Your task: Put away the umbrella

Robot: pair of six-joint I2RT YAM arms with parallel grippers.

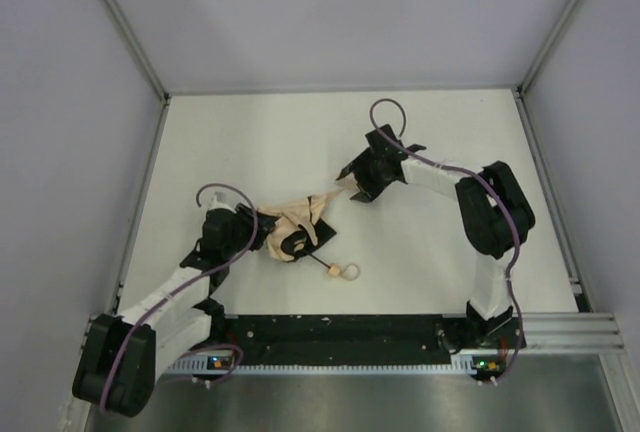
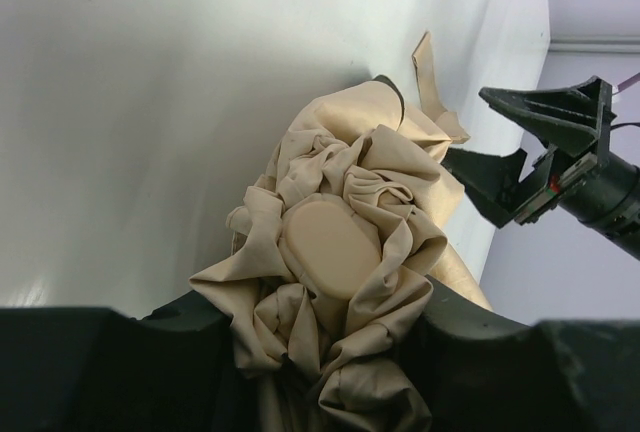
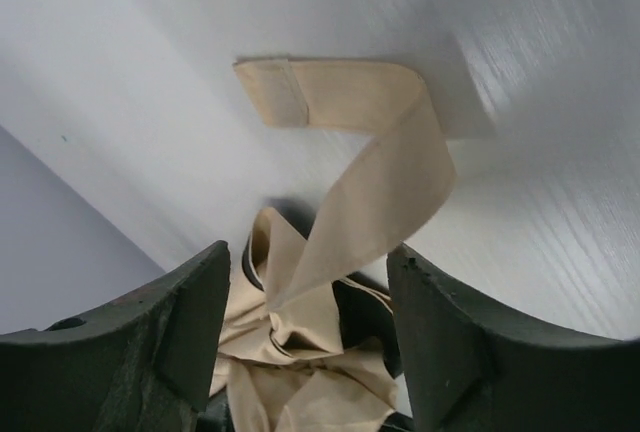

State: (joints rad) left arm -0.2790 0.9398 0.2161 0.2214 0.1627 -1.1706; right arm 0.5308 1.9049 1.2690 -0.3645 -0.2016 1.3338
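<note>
The umbrella (image 1: 298,224) lies bunched on the white table, its beige canopy crumpled. A thin black shaft runs from it to a small tan handle (image 1: 347,272) nearer the front. My left gripper (image 1: 262,236) is shut on the canopy's left end. In the left wrist view the gathered fabric and a tan oval cap (image 2: 330,250) fill the space between the jaws of the left gripper (image 2: 315,314). My right gripper (image 1: 350,187) is open at the canopy's far right tip. A beige closure strap (image 3: 375,157) curls up between the wide-apart fingers of the right gripper (image 3: 308,274), which do not pinch it.
Grey walls with metal corner posts (image 1: 120,22) enclose the table on three sides. A black rail (image 1: 340,337) with the arm bases runs along the near edge. The right gripper (image 2: 520,157) shows in the left wrist view just beyond the fabric.
</note>
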